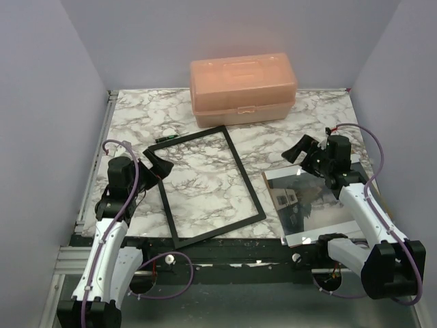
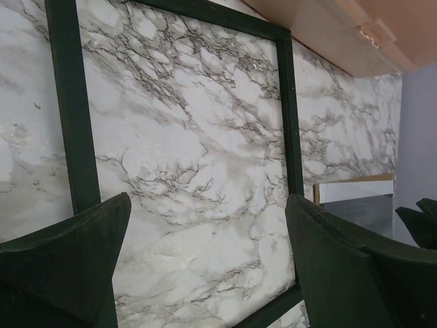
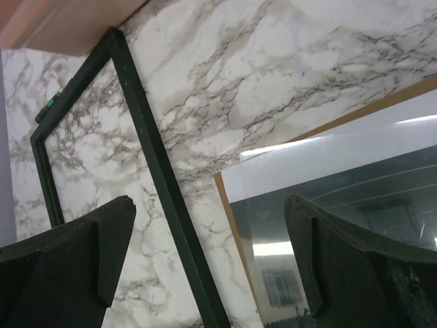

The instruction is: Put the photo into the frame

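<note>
The black frame (image 1: 208, 184) lies flat on the marble table, black side up, tilted, in the middle. It shows in the left wrist view (image 2: 72, 116) and the right wrist view (image 3: 153, 171). The glossy photo (image 1: 311, 201) lies face up at the right on a brown backing panel (image 3: 235, 225), which shows as a thin edge in the right wrist view beside the photo (image 3: 341, 191). My left gripper (image 1: 158, 164) is open and empty, above the frame's left side. My right gripper (image 1: 306, 154) is open and empty, above the photo's far left corner.
A closed orange plastic box (image 1: 242, 89) stands at the back middle, just beyond the frame's far corner. A small green thing (image 1: 168, 137) lies by the frame's far left corner. Grey walls close in both sides. The table's near edge meets a black rail (image 1: 225, 253).
</note>
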Robot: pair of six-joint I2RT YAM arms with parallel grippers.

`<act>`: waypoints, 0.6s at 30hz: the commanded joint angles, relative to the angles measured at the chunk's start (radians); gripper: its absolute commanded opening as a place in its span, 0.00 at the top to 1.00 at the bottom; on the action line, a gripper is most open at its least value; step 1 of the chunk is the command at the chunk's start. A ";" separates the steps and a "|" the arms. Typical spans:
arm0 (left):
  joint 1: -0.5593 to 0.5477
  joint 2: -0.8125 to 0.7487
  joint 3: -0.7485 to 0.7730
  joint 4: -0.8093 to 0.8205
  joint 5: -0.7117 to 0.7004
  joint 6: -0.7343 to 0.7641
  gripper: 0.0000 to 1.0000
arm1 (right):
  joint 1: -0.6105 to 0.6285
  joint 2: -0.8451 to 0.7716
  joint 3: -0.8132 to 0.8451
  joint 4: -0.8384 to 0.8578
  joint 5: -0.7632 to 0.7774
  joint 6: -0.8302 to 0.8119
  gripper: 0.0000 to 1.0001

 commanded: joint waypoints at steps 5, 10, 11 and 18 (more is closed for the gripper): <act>0.004 -0.118 -0.024 -0.046 0.049 -0.089 0.01 | -0.005 0.006 0.025 -0.137 -0.197 -0.030 0.00; 0.004 -0.143 0.018 -0.048 0.109 -0.075 0.01 | -0.005 0.010 0.048 -0.182 -0.229 -0.065 0.00; 0.004 -0.148 0.039 -0.059 0.115 -0.074 0.02 | -0.005 0.012 0.050 -0.184 -0.236 -0.063 0.00; 0.004 -0.178 0.181 -0.129 0.161 -0.069 0.01 | 0.130 0.072 0.071 -0.156 -0.199 0.001 0.00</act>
